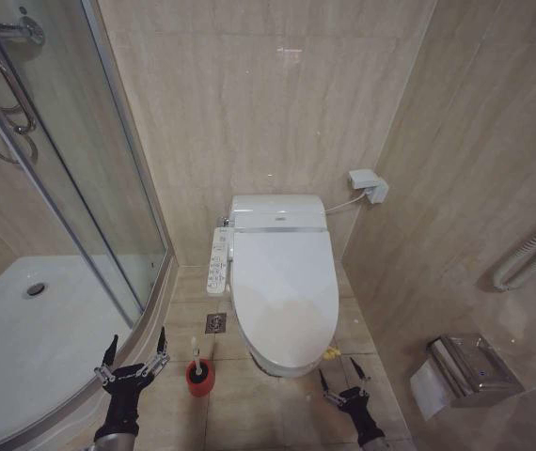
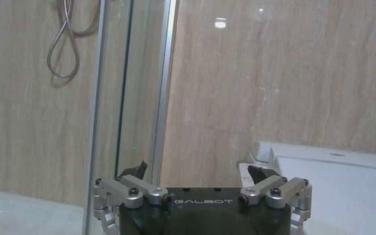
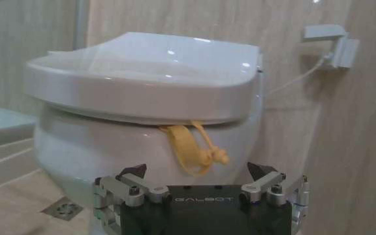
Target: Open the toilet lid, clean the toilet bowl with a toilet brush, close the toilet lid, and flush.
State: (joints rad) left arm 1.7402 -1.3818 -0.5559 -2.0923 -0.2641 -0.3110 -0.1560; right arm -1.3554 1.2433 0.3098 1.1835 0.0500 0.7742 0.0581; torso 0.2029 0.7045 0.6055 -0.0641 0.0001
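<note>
Two grippers hang low before the toilet, both spread wide and grasping nothing. Left gripper [image 1: 136, 353] hovers by the shower tray [image 1: 23, 348], just beside the red holder [image 1: 199, 378], in which the brush [image 1: 194, 355] stands upright. Right gripper [image 1: 343, 381] sits near the bowl [image 3: 142, 147] front, just below the yellow tag [image 3: 191, 149]. Lid [image 1: 282, 291] lies shut, well apart from the brush.

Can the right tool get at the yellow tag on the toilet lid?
Probably yes: the right tool, open, faces the yellow tag hanging under the closed toilet lid, with nothing between them.
</note>
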